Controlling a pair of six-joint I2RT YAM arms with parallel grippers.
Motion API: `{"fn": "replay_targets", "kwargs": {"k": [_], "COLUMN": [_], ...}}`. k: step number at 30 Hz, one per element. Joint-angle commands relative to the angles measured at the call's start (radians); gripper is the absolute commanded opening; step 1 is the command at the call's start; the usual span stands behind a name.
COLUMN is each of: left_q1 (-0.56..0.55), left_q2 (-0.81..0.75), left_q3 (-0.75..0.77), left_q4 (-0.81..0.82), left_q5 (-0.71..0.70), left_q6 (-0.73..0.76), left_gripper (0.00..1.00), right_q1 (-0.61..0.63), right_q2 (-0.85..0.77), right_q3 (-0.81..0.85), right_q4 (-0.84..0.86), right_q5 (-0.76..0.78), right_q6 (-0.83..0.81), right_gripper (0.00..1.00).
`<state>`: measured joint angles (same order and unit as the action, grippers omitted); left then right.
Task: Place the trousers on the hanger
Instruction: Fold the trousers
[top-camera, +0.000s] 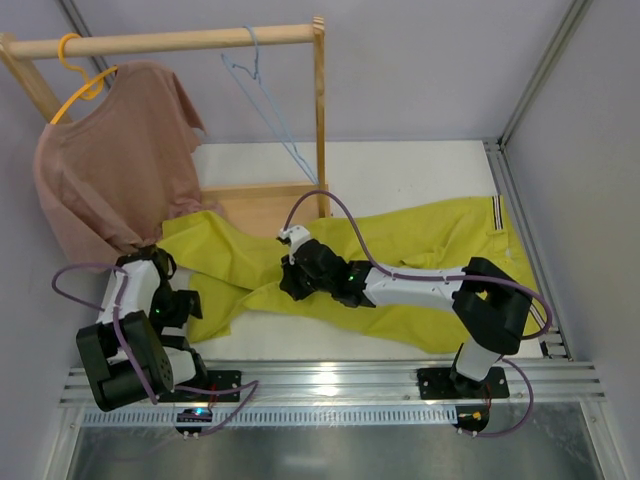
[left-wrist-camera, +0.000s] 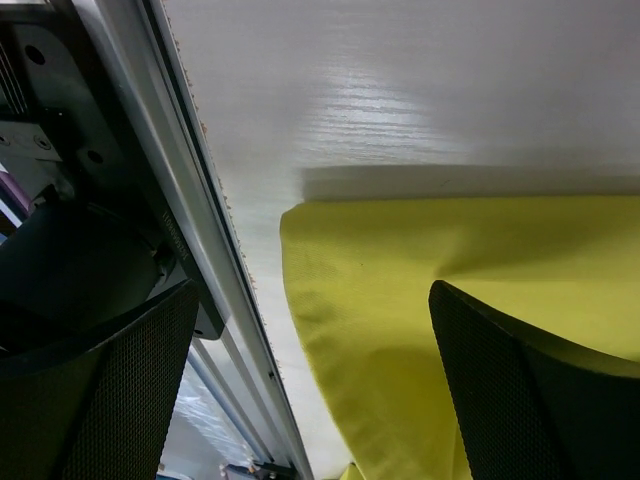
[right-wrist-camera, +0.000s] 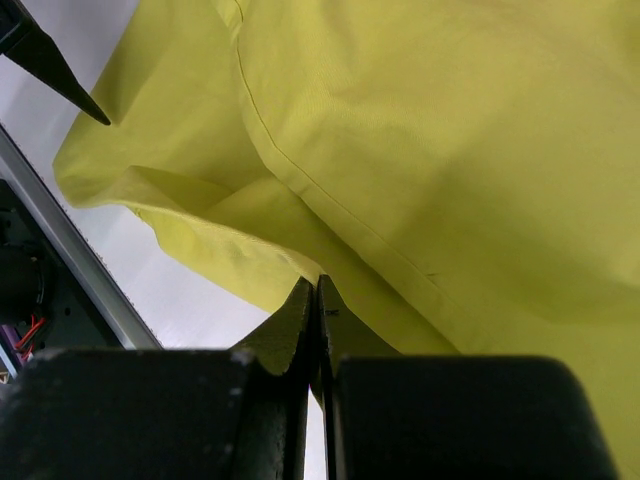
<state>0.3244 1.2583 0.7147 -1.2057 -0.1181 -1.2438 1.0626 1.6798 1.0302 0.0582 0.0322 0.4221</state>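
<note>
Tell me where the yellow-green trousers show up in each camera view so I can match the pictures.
Top external: trousers spread across the middle of the table, waistband to the right.
Left wrist: trousers at lower right, one edge lying on the white table.
Right wrist: trousers fill most of the picture, above the closed right claw.
Shared landmark: the metal rail along the table's near edge, visible in all three.

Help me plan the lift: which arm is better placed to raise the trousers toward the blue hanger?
Right, probably. The right gripper is closed at the middle fold of the trousers, nearer the hanger; the left gripper sits open, back by a leg end.
</note>
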Motion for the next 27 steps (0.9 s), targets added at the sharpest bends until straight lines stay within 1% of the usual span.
{"fn": "replay_targets", "kwargs": {"k": [1, 7, 9, 12, 15, 16, 17, 18, 20, 21, 23, 24, 25, 26, 27], "left_q1": [-0.01, -0.016, -0.015, -0.015, -0.015, -0.015, -0.015, -0.016, -0.016, -0.016, -0.015, -0.015, -0.015, -0.015, -0.016], "left_q2": [0.003, 0.018, 0.024, 0.015, 0.001, -0.013, -0.02, -0.028, -0.053, -0.063, -0.102, -0.117, -0.134, -0.173, -0.192], "left_q3": [-0.021, -0.1, -0.109, -0.121, -0.124, -0.124, -0.126, -0.123, -0.109, -0.1, -0.057, -0.038, -0.011, 0.044, 0.081], "left_q4": [0.011, 0.06, 0.072, 0.084, 0.092, 0.106, 0.11, 0.11, 0.095, 0.089, 0.043, 0.02, -0.001, -0.053, -0.08], "left_q5": [0.027, 0.084, 0.084, 0.08, 0.084, 0.087, 0.09, 0.093, 0.086, 0.075, 0.055, 0.025, 0.003, -0.02, -0.075], "left_q6": [0.014, -0.002, -0.003, -0.023, -0.045, -0.045, -0.048, -0.051, -0.059, -0.059, -0.063, -0.072, -0.077, -0.082, -0.094], "left_gripper": [0.97, 0.96, 0.95, 0.91, 0.79, 0.67, 0.61, 0.48, 0.34, 0.2, 0.06, 0.02, 0.0, 0.01, 0.01], "right_q1": [-0.01, -0.01, -0.01, -0.009, -0.01, -0.01, -0.01, -0.009, -0.009, -0.01, -0.009, -0.009, -0.009, -0.009, -0.009], "right_q2": [-0.029, -0.034, -0.037, -0.045, -0.061, -0.065, -0.075, -0.08, -0.101, -0.11, -0.143, -0.155, -0.169, -0.183, -0.218], "right_q3": [-0.019, -0.027, -0.028, -0.039, -0.055, -0.058, -0.064, -0.067, -0.079, -0.084, -0.096, -0.099, -0.099, -0.094, -0.094], "right_q4": [0.069, 0.077, 0.078, 0.083, 0.092, 0.094, 0.092, 0.092, 0.092, 0.092, 0.083, 0.074, 0.063, 0.037, 0.025], "right_q5": [0.032, 0.023, 0.021, 0.02, 0.017, 0.014, 0.009, 0.005, -0.008, -0.011, -0.018, -0.018, -0.058, -0.072, -0.101], "right_q6": [0.017, 0.017, 0.015, 0.018, 0.026, 0.026, 0.026, 0.029, 0.027, 0.026, 0.023, 0.021, 0.009, 0.003, -0.005], "right_gripper": [0.04, 0.04, 0.04, 0.04, 0.04, 0.04, 0.04, 0.04, 0.04, 0.04, 0.04, 0.04, 0.04, 0.04, 0.04]}}
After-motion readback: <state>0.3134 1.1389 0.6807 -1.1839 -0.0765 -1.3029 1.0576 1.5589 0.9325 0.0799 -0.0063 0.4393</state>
